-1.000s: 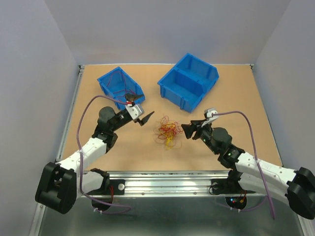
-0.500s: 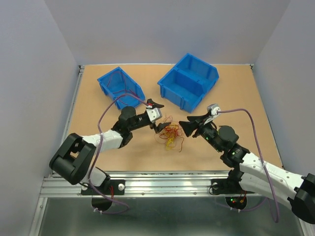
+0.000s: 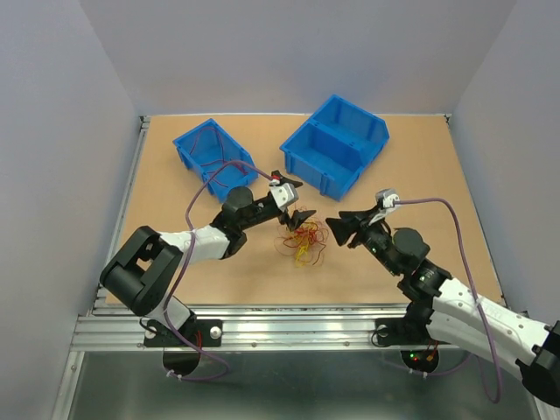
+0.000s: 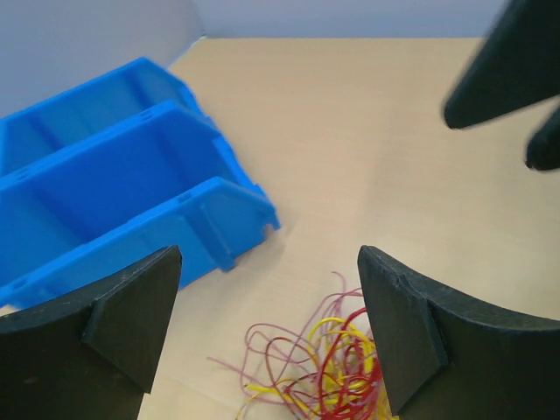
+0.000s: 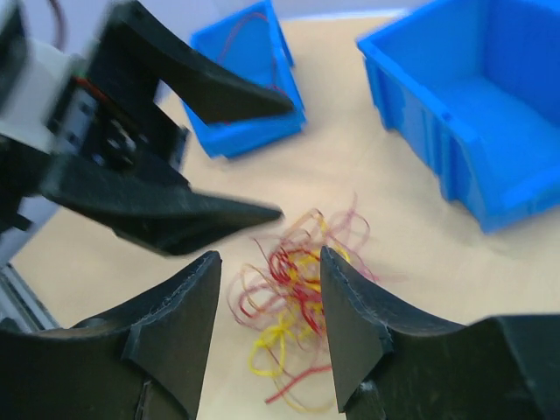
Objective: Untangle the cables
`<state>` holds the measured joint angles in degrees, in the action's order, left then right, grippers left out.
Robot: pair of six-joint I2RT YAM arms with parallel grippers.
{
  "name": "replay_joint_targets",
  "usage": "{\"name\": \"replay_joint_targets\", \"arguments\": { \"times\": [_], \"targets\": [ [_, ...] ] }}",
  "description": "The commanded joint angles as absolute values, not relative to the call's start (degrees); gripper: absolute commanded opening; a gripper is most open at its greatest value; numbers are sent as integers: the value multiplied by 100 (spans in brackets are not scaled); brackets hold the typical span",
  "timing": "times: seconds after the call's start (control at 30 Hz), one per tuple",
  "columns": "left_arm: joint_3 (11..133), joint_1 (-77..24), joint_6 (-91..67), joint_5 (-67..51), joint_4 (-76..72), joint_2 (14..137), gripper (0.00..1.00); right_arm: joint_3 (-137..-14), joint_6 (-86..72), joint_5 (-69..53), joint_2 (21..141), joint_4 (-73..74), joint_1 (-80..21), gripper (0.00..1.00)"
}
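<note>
The tan table (image 3: pixel 420 175) carries a divided blue bin (image 3: pixel 337 144) at the far right and a small blue bin (image 3: pixel 210 149) at the far left; a single red wire (image 5: pixel 254 22) is seen inside the small bin. The cables (image 3: pixel 302 238) lie on the bare table nearer the arms than both bins, as one loose tangle of red, orange and yellow loops, between the two grippers. The left gripper (image 3: pixel 297 199) is held well above the tangle with its jaws spread wide and nothing between them. The right gripper (image 3: pixel 334 229) is held high above the table to the right of the tangle, jaws parted by a narrower gap, also empty. The wires are judged to be very light, limp and springy; a pull on one loop is likely to drag the whole clump unless it is anchored by the other gripper. A single outlying loop at the rim is judged the best place to take hold, with the dense red core avoided. Compared with one second earlier, the left gripper has been carried from near the small bin across to the tangle, the right gripper has shifted only slightly, and the tangle appears not to have been displaced.
</note>
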<state>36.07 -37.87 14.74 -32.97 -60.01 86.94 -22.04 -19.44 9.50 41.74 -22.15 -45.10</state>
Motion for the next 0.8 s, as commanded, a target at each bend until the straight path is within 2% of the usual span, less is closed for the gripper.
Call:
{"name": "replay_joint_targets", "arguments": {
  "times": [0.0,0.17,0.23,0.4,0.77],
  "targets": [
    [3639,-3779,1547,-2163,-6083,8464,93,-1933,-2276,1494,4209,-1311,-4553,55],
    [3656,-3753,1775,-1987,-5627,8227,93,-2390,-2303,1424,5384,-650,-4562,62],
    [3656,-3753,2002,-1794,-5424,8052,90,-2583,-2154,1284,5808,-642,-4562,65],
    [3446,-3648,2162,-1433,-5273,7499,89,-2856,-2004,1169,6626,-615,-4605,66],
    [3269,-3489,2188,-1433,-5282,7066,89,-2628,-1960,888,6161,-940,-4606,65]
  ]
}}
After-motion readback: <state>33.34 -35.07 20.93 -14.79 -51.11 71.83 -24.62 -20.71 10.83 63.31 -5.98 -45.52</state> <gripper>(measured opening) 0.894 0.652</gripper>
